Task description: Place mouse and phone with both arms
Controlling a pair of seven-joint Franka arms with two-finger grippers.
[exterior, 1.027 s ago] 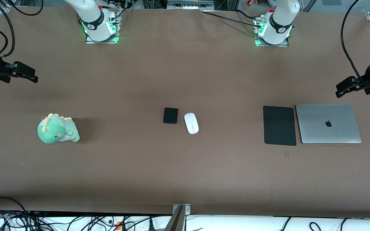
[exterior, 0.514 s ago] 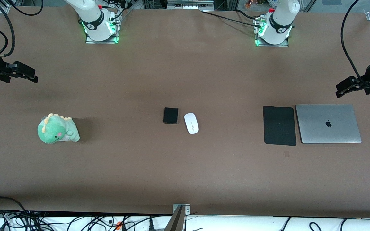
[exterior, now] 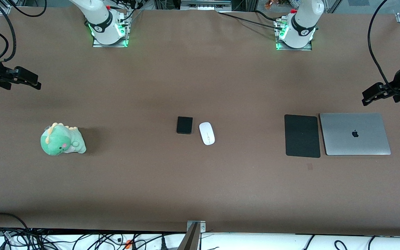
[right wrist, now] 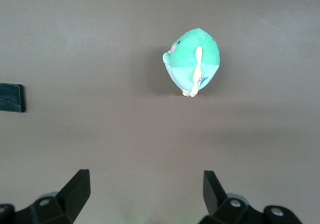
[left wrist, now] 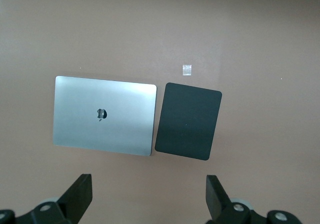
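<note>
Left pincer (exterior: 370,98): mine, jaws spread wide and empty, hanging over the counter (exterior: 200,187) at the left arm's end, just at the lid edge of the laptop (exterior: 355,134).
Right pincer (exterior: 33,83): also mine, fully apart, holding nothing, over the right arm's end of the counter; the plush dinosaur (exterior: 62,139) sits at about five o'clock from it in the front view.
Left wrist sees: my fingers (left wrist: 80,196) wide, with the laptop (left wrist: 104,115) and the black mouse pad (left wrist: 188,120) side by side beneath.
Right wrist sees: the dinosaur (right wrist: 194,60) and a corner of the phone (right wrist: 11,97).
Phone (exterior: 184,125): flat mid-counter, untouched.
Mouse (exterior: 207,133): just beside the phone, at its four o'clock, toward the left arm's end; not touching it.
Change: almost none over the last second; only my left pincer has crept a hair, the right waits.
Meaning: I judge the task barely begun; both reaches toward mid-counter lie ahead.
Likely split: mouse for my left pincer, phone for my right.
</note>
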